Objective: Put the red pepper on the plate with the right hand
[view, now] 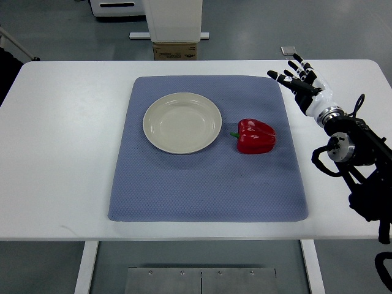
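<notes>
Top view shows a white rectangular table with a blue-grey quilted cloth mat spread on its middle. On the mat lies a glossy red bell pepper on its side, with its short green stem pointing to the left. It is on the right half of the mat, just beside a round cream-coloured ceramic plate, close to the plate's right edge but not touching it. The plate is on the far-left part of the mat and holds nothing.

The right hand, black and white with jointed fingers, comes in from the right edge of the picture on a black arm with cables. It hovers over the far-right corner of the mat and the bare table beside it. Its fingers are spread and relaxed, pointing to the far left, and they grasp nothing. The pepper lies nearer and to the left of this hand, clearly apart from it, so there is no contact between them.

Beyond the far edge of the table stands a white pillar-like base with a brown cardboard box at its foot. The box has some dark print, but it is too small to read.
</notes>
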You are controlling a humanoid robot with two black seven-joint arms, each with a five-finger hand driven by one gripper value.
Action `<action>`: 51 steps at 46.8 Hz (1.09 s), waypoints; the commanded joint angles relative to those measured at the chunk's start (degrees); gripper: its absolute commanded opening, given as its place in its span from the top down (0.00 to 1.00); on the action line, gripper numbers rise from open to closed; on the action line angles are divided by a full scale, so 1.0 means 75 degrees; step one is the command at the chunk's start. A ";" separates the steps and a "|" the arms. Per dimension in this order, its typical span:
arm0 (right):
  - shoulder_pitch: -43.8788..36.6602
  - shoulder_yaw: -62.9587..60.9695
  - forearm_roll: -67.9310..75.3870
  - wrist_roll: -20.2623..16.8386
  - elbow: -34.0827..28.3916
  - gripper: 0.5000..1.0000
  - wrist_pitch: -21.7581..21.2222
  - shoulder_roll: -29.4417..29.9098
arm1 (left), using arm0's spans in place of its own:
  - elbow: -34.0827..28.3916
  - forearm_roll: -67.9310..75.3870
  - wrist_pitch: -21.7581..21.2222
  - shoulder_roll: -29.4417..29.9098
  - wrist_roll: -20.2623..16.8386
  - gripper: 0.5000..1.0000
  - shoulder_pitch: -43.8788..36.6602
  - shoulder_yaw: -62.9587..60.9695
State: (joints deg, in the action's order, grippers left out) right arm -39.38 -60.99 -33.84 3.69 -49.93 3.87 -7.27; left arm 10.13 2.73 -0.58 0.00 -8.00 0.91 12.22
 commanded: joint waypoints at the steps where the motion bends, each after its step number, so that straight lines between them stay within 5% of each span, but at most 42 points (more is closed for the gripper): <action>1: 0.0000 -0.0001 0.0000 0.0000 0.0001 0.00 0.0011 -0.0003 | 0.0008 -0.0001 0.0007 0.0000 0.0000 0.00 0.0019 0.0000; 51: 0.0024 -0.0001 0.0035 0.0000 0.0001 0.00 -0.0106 0.0020 | -0.0003 -0.0013 0.0007 0.0000 0.0000 0.00 -0.0051 0.0000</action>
State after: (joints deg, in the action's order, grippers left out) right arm -39.21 -60.99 -33.58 3.69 -49.90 3.07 -7.14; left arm 10.11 2.62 -0.53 0.00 -8.00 0.53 12.22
